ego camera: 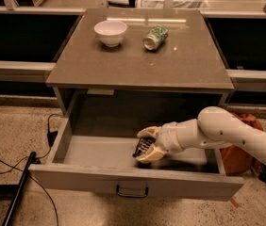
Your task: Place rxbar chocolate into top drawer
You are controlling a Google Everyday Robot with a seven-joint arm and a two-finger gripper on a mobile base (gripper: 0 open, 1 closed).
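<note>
The top drawer (93,150) is pulled open below the grey table, with its dark handle (132,191) on the front panel. My gripper (144,146) reaches in from the right and sits low inside the drawer, near its middle. It is opening to let go of the rxbar chocolate (141,148), a small dark flat wrapper seen between the two pale fingers (148,156). The bar is close to the drawer floor; I cannot tell if it touches it.
A white bowl (110,32) and a green-patterned can (154,36) lying on its side rest on the grey table top (137,65). An orange bag (239,152) stands to the right of the drawer. Black cables (10,164) and a dark pole (20,187) lie on the floor at left.
</note>
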